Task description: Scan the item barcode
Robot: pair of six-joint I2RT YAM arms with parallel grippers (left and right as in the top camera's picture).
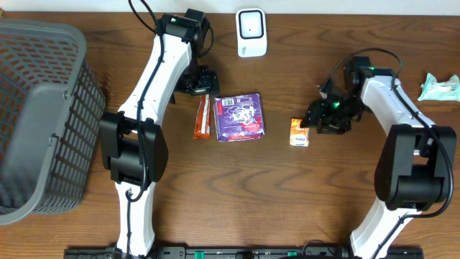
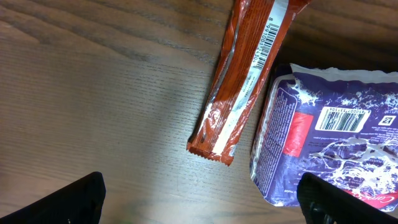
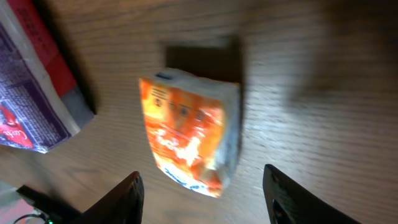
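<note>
A small orange packet (image 1: 299,132) lies on the table just left of my right gripper (image 1: 321,119). In the right wrist view the orange packet (image 3: 193,134) rests ahead of the open gripper (image 3: 202,202), apart from both fingers. The white barcode scanner (image 1: 251,32) stands at the back centre. My left gripper (image 1: 198,81) hangs wide open behind an orange-red bar (image 1: 202,116) and a purple packet (image 1: 239,116). Seen from the left wrist, the bar (image 2: 249,74) and the purple packet (image 2: 329,137) both show their barcodes, and the open gripper (image 2: 202,205) holds nothing.
A large grey basket (image 1: 39,115) fills the left side of the table. A teal packet (image 1: 438,88) lies at the far right edge. Part of the purple packet (image 3: 31,93) shows at the left of the right wrist view.
</note>
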